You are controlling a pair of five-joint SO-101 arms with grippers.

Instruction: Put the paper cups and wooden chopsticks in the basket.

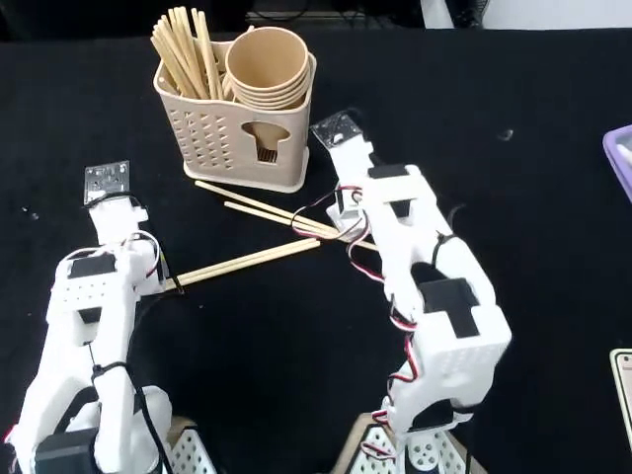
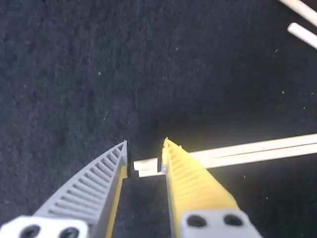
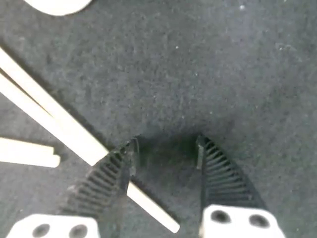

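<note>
Beige perforated plastic basket (image 1: 232, 148) stood near the far edge of the black cloth worktop (image 1: 513, 217), left of middle, holding a stack of tan paper cups (image 1: 267, 64) with a bundle of pale wooden chopsticks (image 1: 183, 49) upright beside them. Two loose chopstick pairs lay mid-worktop. The nearer pair (image 1: 252, 260) had its end in the narrow gap between the slightly spread jaws of the left gripper (image 2: 145, 145); the farther pair (image 1: 262, 209) ran from just beside the basket's base to the right gripper (image 3: 166, 144), jaws spread, one jaw over a stick.
</note>
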